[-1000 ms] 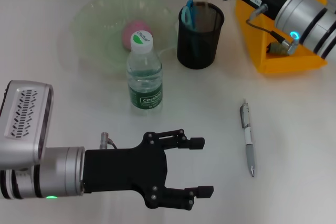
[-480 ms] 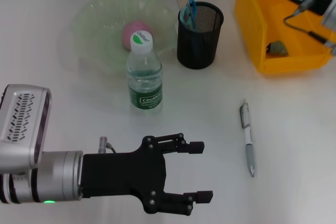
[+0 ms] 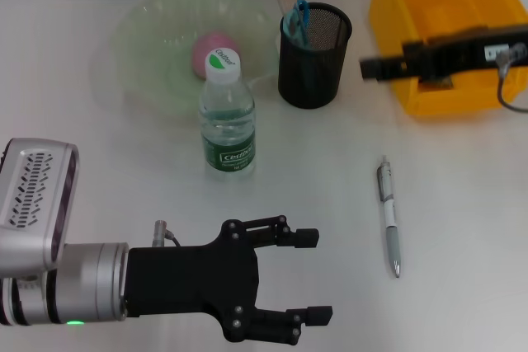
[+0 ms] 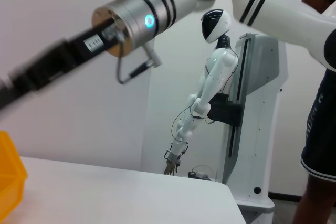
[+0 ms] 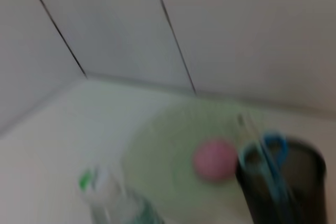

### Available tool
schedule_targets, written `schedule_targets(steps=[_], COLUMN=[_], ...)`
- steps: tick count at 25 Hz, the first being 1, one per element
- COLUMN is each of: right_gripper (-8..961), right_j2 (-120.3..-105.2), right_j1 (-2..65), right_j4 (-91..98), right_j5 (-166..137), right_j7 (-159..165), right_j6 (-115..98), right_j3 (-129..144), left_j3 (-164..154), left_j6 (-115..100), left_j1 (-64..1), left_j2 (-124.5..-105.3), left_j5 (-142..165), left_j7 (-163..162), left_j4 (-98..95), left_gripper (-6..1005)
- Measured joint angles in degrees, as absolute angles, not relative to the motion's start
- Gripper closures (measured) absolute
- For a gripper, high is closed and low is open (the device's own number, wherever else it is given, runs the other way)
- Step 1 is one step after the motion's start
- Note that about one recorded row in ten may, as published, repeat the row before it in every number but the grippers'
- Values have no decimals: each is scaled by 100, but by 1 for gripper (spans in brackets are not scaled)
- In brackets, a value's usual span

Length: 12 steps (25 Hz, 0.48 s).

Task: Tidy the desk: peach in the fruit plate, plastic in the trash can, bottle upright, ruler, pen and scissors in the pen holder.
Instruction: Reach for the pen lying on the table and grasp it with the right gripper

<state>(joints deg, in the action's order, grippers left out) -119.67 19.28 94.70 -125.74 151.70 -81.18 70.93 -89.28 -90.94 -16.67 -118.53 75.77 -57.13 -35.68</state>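
Peach (image 3: 214, 51) in fruit plate (image 3: 144, 30), bottle (image 3: 226, 113) upright, scissors (image 3: 295, 21) in pen holder (image 3: 314, 57); pen (image 3: 389, 216) loose at 4 o'clock. Left hand (image 3: 307, 276) open; right hand (image 3: 375, 68) unreadable.

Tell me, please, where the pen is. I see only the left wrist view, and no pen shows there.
Observer: The pen lies flat on the desk, apart from the pen holder, not in it.
Operator: Is anything in the holder?
Observer: Yes, the scissors; their blue handles stick out of the top.
Operator: Which gripper is nearer to the pen?
Observer: Neither is close. The right gripper is over the left edge of the trash can. The left gripper, jaws open, is at the near edge of the desk, to the left of the pen.
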Motion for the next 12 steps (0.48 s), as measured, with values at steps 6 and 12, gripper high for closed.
schedule_targets(steps=[6, 12], right_gripper=[124, 125], right_j2=[-11970, -11978], right_j1=[2219, 2397], right_j4=[9585, 9272], right_j5=[-13942, -14508], right_j7=[16474, 16910], right_j6=[-8789, -8771], right_j3=[7891, 8438], left_j3=[-8930, -8930], left_j6=[-9110, -9126], left_j1=[-1670, -1678], left_j2=[-11849, -11847], left_j5=[7577, 7576], left_j7=[-5721, -5747], left_j4=[-3568, -3569], left_gripper=[186, 186])
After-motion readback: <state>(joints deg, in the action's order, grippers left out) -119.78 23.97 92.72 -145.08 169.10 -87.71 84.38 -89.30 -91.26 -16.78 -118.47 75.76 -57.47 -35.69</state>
